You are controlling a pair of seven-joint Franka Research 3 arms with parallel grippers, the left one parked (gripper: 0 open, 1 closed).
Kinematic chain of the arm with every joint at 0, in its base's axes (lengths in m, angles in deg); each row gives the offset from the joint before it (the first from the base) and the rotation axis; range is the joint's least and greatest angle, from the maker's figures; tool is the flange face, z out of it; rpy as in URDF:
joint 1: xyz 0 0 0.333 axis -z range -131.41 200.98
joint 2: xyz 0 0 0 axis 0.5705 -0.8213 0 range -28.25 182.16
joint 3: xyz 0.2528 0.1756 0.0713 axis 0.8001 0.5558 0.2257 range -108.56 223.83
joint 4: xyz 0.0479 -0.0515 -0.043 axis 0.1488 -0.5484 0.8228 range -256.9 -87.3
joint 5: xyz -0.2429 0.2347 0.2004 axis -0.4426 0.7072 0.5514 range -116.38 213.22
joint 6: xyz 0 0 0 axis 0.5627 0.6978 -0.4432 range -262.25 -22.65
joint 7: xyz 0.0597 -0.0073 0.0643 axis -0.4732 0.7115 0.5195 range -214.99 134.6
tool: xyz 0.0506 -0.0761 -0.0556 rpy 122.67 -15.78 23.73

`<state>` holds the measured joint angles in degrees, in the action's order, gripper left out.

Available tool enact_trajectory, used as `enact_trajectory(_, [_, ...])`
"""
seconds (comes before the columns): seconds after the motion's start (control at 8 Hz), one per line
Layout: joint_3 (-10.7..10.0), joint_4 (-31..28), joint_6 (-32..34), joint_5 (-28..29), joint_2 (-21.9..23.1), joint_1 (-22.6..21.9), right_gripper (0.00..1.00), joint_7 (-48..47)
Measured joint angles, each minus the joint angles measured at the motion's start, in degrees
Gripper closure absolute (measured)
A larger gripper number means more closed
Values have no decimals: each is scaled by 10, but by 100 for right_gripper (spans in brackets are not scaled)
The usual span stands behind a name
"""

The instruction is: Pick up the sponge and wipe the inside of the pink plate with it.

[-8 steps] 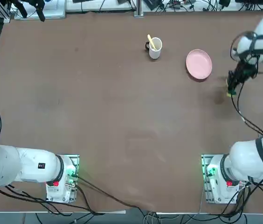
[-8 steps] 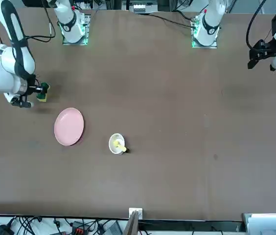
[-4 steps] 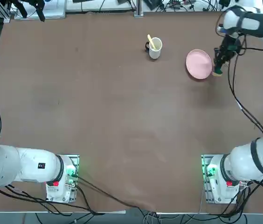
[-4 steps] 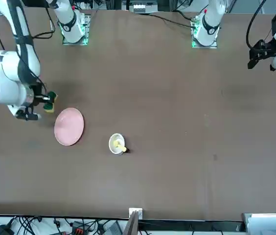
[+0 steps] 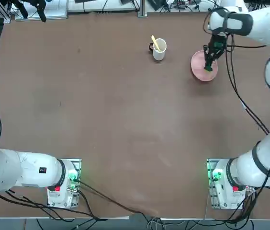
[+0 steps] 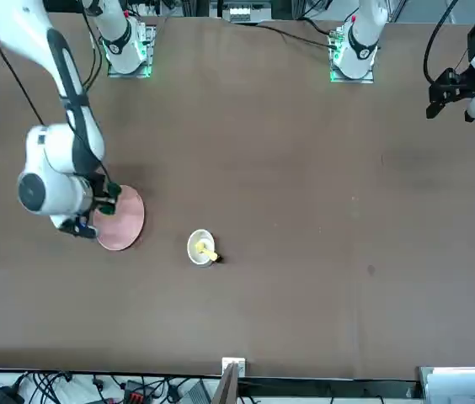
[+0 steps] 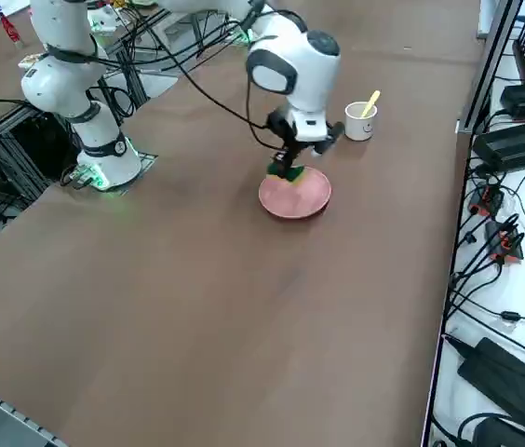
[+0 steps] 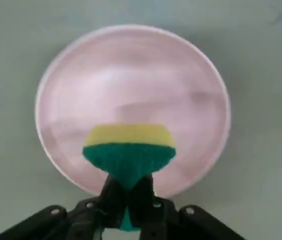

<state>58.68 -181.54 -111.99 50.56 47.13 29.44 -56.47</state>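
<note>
The pink plate (image 5: 198,65) lies at the far right of the table, round and shallow (image 8: 131,80). My right gripper (image 8: 128,200) is shut on the sponge (image 8: 129,149), pinching its dark green layer so it bulges, with the yellow foam layer facing the plate. The sponge (image 5: 208,67) hangs over the inside of the plate, toward the rim on the robot's right. I cannot tell whether it touches the plate. From the side, the gripper (image 7: 288,166) points down with the sponge (image 7: 291,175) at the plate's (image 7: 302,197) far edge. The front view shows the sponge (image 6: 112,191) over the plate (image 6: 125,223).
A white mug (image 5: 159,50) with a yellow utensil stands left of the plate, a short way off (image 7: 360,122) (image 6: 201,247). The right arm's cable hangs across the table's right side. Cables and equipment line the far edge.
The right gripper has carried the sponge from the table right of the plate, leftward and farther from the bases, to over the plate. It has stayed shut on the sponge.
</note>
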Motion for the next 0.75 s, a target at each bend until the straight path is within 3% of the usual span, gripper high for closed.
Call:
enact_trajectory(0.38, [-2, 57, -8, 0, -78, -6, 92, -15])
enact_trajectory(0.75, [-8, 64, -2, -1, -88, -4, 92, -10])
